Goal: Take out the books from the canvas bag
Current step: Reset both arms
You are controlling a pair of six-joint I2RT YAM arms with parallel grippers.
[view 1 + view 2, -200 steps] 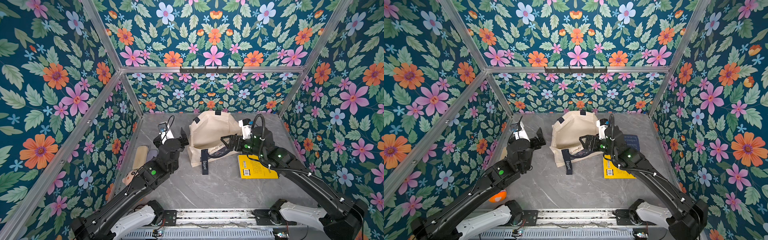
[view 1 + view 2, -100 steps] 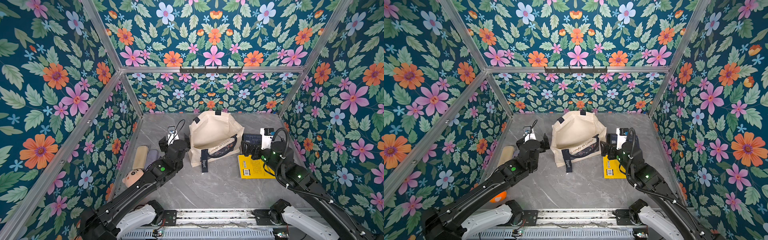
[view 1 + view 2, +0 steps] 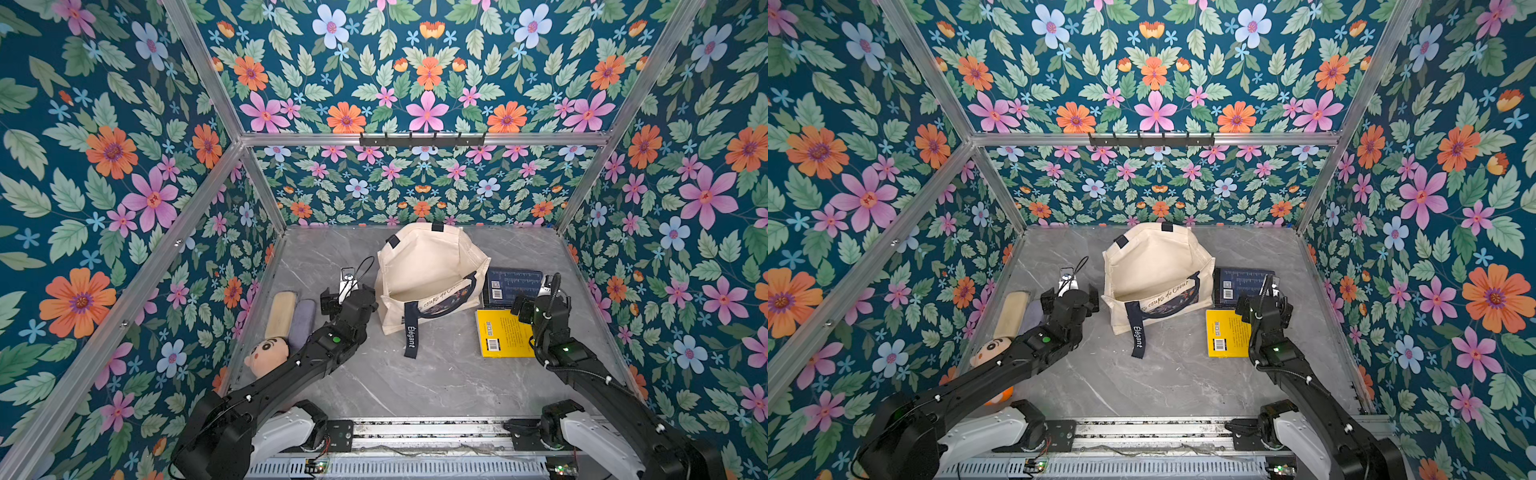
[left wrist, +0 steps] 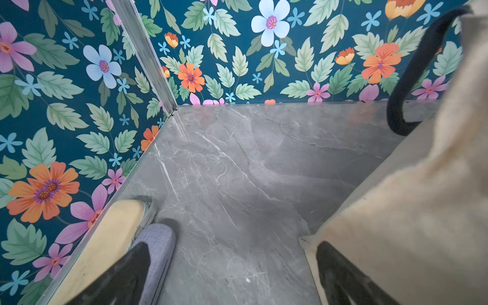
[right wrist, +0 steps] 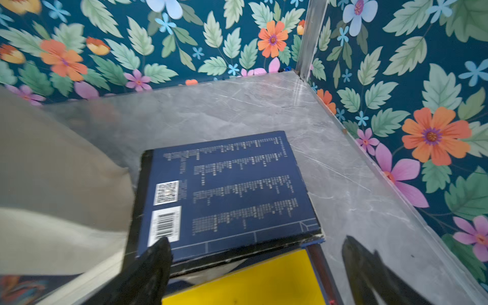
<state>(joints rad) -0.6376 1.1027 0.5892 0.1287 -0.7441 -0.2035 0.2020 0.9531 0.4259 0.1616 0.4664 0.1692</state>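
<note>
I see both books lying out on the table, right of the canvas bag. The blue book lies flat just beside the bag, its near edge overlapping the yellow book. My right gripper hangs spread wide over that edge, holding nothing. My left gripper is spread wide too, empty, by the bag's left side.

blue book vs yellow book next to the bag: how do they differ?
Colour: the blue book is dark navy with white print; the yellow book is bright yellow.
Place: the blue book lies farther back, beside the canvas bag; the yellow book lies nearer the robot's base.
Stacking: the blue book's near edge appears to overlap the yellow book.
Shared: both lie flat outside the canvas bag, barcode up.
</note>
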